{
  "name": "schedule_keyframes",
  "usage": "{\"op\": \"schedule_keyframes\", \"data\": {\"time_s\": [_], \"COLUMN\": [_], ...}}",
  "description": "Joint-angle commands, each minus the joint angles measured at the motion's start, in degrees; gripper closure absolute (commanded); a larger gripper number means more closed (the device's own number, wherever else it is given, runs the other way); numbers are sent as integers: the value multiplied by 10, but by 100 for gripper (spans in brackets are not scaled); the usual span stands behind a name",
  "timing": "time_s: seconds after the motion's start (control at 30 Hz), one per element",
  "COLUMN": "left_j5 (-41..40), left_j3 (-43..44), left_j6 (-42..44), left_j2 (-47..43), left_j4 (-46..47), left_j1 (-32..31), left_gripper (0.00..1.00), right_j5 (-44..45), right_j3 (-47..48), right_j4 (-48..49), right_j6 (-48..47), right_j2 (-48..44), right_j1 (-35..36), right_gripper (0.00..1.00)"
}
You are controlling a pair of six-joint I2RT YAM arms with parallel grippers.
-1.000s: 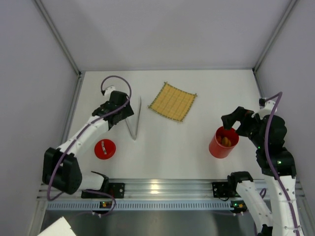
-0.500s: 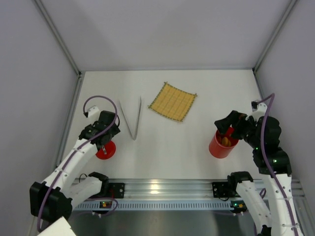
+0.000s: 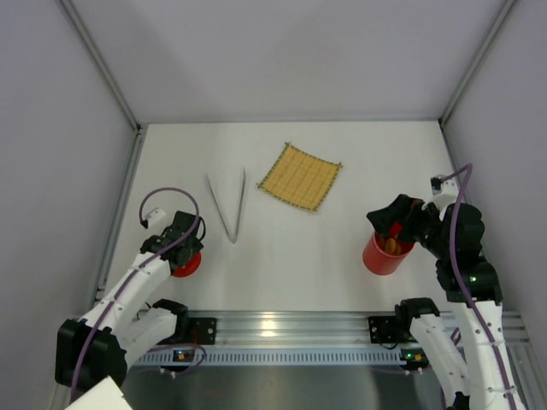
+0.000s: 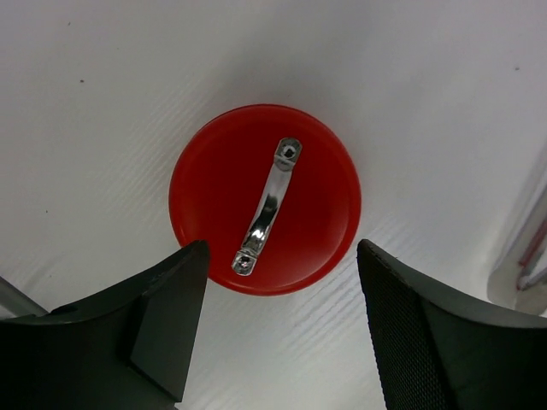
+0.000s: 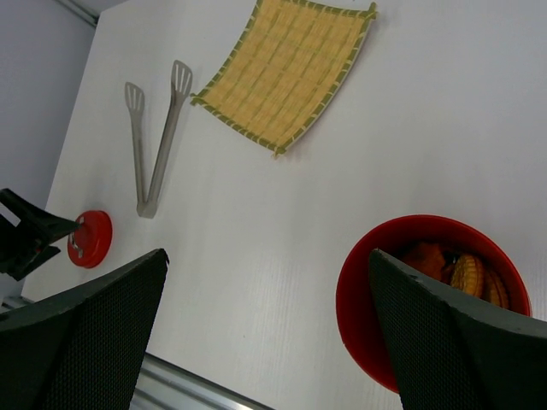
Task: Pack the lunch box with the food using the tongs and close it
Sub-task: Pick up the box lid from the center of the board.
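The red lunch box [image 3: 382,255] stands uncapped at the near right with orange and yellow food [image 5: 466,273] inside. My right gripper [image 3: 391,219] hovers open just over its far rim, holding nothing; in the right wrist view the right gripper [image 5: 267,256] has one finger over the box [image 5: 359,299]. The round red lid [image 4: 312,184], with a metal handle [image 4: 267,205], lies flat at the near left. My left gripper [image 4: 282,256] hangs open above it, the jaws apart on either side of the lid's near edge. The tongs [image 3: 229,209] lie free on the table.
A yellow woven mat [image 3: 301,177] lies at the back centre with nothing on it. Grey walls enclose the table on the left, right and back. A metal rail [image 3: 282,329] runs along the near edge by the arm bases.
My left arm has swung from beside the tongs back toward the near left, ending over the lid. My right gripper has shifted slightly left over the lunch box.
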Motion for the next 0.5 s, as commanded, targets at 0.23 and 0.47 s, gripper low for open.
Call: {"op": "schedule_keyframes", "data": {"time_s": [0.23, 0.47], "left_j5": [-8, -4], "left_j3": [-44, -52], "left_j6": [-44, -22], "left_j2": [4, 8], "left_j4": [61, 87], "left_j1": [16, 39], "left_gripper": [31, 41], "right_j5": [-10, -7], "right_j3": [-9, -11], "right_j4": [45, 46], "right_j6": [3, 2], "right_j2": [-6, -4], "right_j1": [-7, -7], "right_gripper": [1, 0]}}
